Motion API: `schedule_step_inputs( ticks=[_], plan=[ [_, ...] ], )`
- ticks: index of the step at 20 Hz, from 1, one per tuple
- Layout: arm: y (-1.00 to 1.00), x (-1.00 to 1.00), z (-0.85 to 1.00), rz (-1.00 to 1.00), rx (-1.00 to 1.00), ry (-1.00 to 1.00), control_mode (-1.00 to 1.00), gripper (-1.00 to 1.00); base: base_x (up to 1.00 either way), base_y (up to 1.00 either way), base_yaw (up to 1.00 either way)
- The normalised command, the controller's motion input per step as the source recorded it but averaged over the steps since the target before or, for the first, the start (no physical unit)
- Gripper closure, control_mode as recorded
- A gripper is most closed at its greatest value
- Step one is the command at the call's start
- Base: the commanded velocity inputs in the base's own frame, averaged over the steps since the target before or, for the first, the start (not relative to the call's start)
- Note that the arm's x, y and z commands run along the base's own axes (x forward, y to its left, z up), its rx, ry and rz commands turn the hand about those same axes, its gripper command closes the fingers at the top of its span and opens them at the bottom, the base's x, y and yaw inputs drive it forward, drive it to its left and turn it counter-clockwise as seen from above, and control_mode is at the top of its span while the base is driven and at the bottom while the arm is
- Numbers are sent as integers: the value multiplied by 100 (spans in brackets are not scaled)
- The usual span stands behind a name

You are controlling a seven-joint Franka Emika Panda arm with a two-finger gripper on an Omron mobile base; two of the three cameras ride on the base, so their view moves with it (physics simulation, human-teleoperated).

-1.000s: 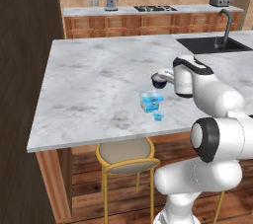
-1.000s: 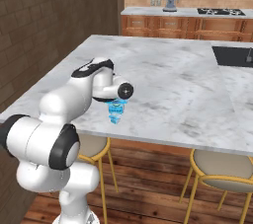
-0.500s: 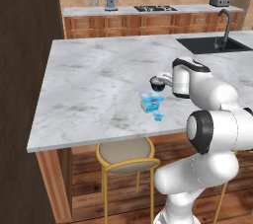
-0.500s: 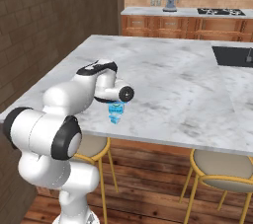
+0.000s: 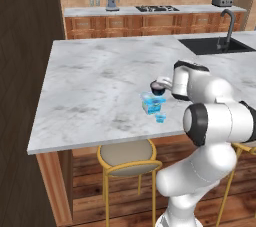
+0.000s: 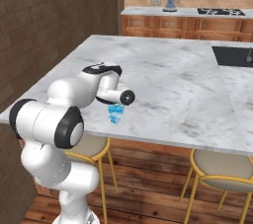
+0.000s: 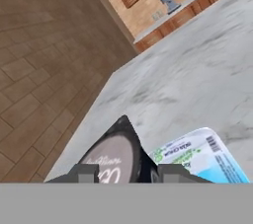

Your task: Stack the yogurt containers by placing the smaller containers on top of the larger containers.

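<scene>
The end effector (image 5: 161, 84) is clamped on the dark cup (image 5: 158, 89) — held just above the tub (image 5: 152, 103). The tiny cup (image 5: 160, 117) sits beside the tub on the tabletop (image 5: 100, 86).

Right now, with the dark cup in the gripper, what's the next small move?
Probably lower it a touch: the gripper holds the dark cup just above the light-blue tub, slightly toward the arm's side. Nudge it over the tub's centre before opening.

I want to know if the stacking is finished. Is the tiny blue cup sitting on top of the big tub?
No, the tiny cup stands on the counter beside the tub, not on it.
</scene>
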Motion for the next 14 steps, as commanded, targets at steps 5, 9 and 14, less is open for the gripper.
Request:
schedule_step_inputs(
  ticks=[5,9,14],
  plan=[
    [-3,33,-22,0,0,0,-100,100,0,0,0],
    [-1,20,-20,0,0,0,-100,100,0,0,0],
    [0,0,0,0,0,0,-100,100,0,0,0]
  ],
)
